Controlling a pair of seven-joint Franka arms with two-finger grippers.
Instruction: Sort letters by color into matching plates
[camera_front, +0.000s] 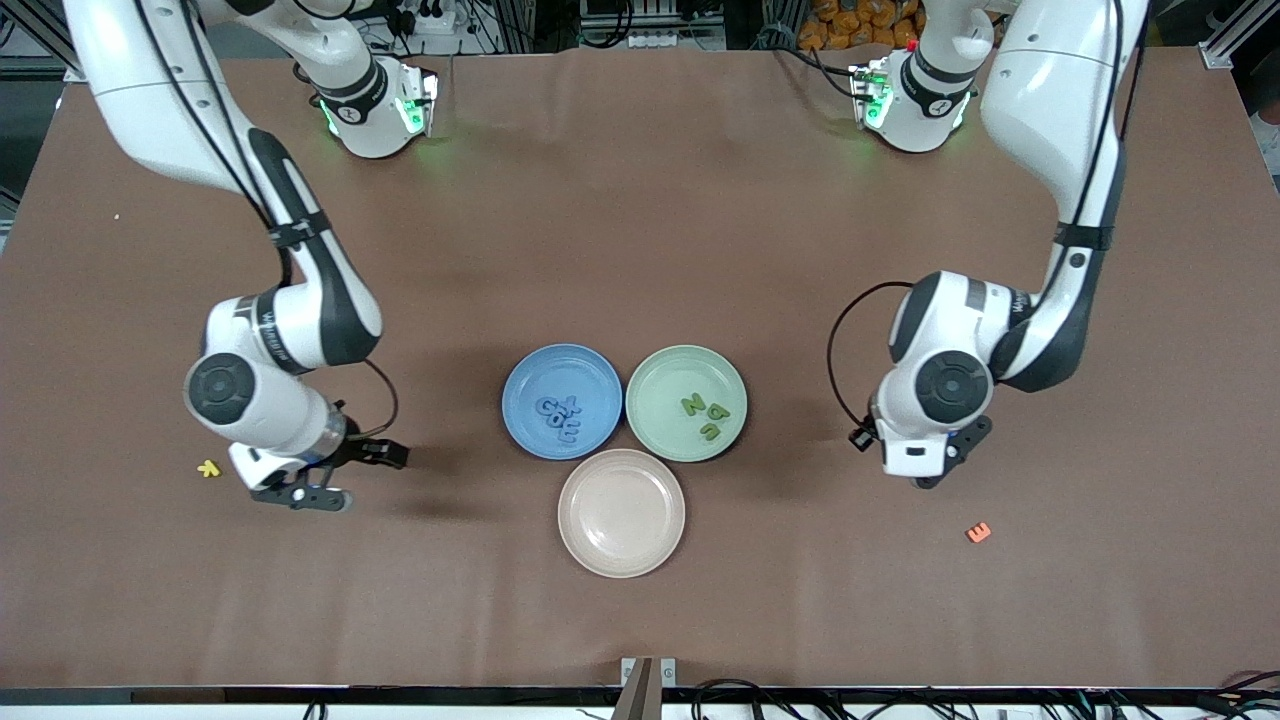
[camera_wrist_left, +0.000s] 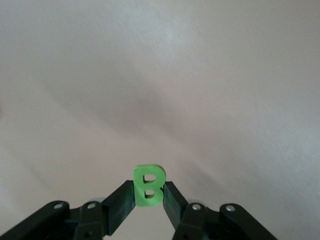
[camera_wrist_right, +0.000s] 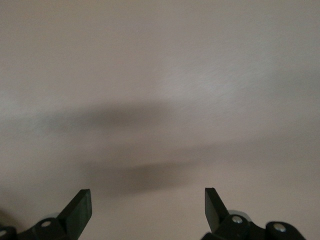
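Observation:
A blue plate holds several blue letters. Beside it, toward the left arm's end, a pale green plate holds three green letters. My left gripper is shut on a green letter B, held upright between the pads over bare table. In the front view that gripper hangs low beside the green plate, toward the left arm's end, its fingers mostly hidden under the wrist. My right gripper stands open and holds nothing, over the table toward the right arm's end from the blue plate.
A beige plate lies nearer the front camera, touching both coloured plates. A small yellow piece lies beside the right arm's wrist. A small orange piece lies nearer the camera than the left gripper.

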